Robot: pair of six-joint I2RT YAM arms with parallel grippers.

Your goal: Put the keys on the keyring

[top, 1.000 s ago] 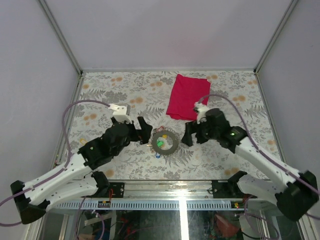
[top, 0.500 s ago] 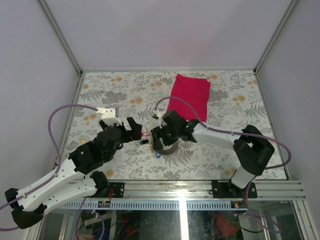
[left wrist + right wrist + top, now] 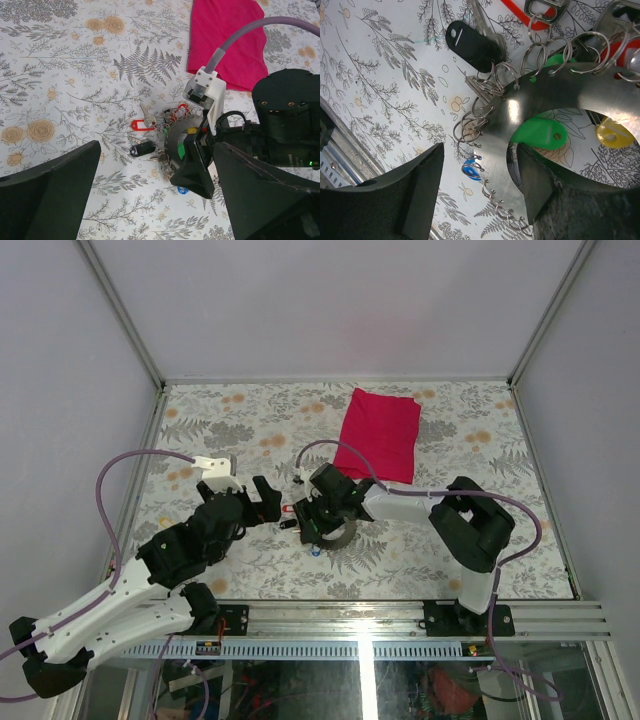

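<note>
The keyring (image 3: 535, 107), a flat grey metal band, lies on the flowered table with small wire rings along its edge. My right gripper (image 3: 480, 160) stands open astride that band: one finger (image 3: 415, 192) outside it, the other (image 3: 542, 185) in the open centre, with a gap still showing at the outer finger. Keys lie around: black (image 3: 470, 45), green (image 3: 537, 132), yellow (image 3: 615, 132), blue (image 3: 470, 169). From above, the right gripper (image 3: 312, 520) covers the left of the keyring (image 3: 345, 533). My left gripper (image 3: 157, 170) hangs wide open and empty just left of the red key tag (image 3: 142, 124).
A folded red cloth (image 3: 378, 433) lies at the back, behind the ring. The right arm's purple cable (image 3: 235, 37) arches over its own arm. Cage posts and walls close in the table (image 3: 230, 430) at the left, right and back.
The right arm has swung left and come down over the keyring, its jaws narrowing across the band. Red and black keys now show left of the ring. The left arm drew back slightly.
</note>
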